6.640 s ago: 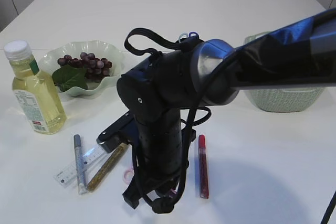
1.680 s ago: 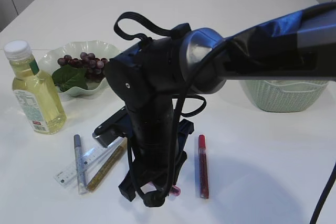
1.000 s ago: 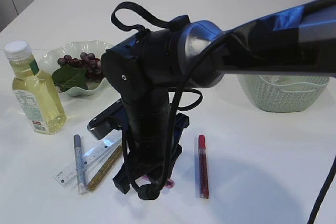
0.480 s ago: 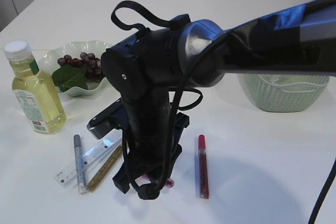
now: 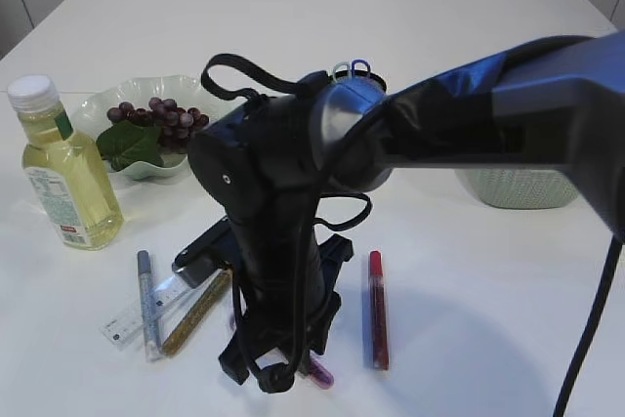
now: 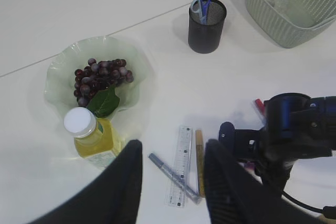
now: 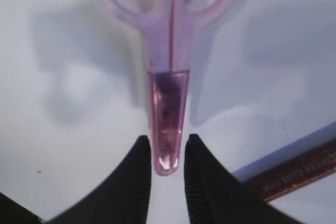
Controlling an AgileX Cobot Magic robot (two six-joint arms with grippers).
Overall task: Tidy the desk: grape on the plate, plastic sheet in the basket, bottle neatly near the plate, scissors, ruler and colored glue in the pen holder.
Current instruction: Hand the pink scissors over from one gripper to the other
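My right gripper (image 7: 167, 145) points down at the table front, shut on the capped blade end of pink scissors (image 7: 169, 103); their pink tip (image 5: 320, 375) shows beside the fingers. A clear ruler (image 5: 122, 322), a silver glue pen (image 5: 145, 285) and a gold one (image 5: 198, 312) lie left of that arm, a red glue pen (image 5: 377, 310) right of it. Grapes (image 6: 102, 74) lie on the green plate (image 6: 58, 77), with the yellow bottle (image 6: 89, 137) beside it. My left gripper (image 6: 173, 150) hangs high above, open and empty.
The black mesh pen holder (image 6: 206, 19) stands at the back with blue scissors in it. The green basket (image 6: 289, 9) sits far right, something clear inside. The right arm (image 5: 293, 173) hides the table's middle in the exterior view.
The right arm still holds the pink scissors low at the table front. The pen holder's top has come into sight behind the arm.
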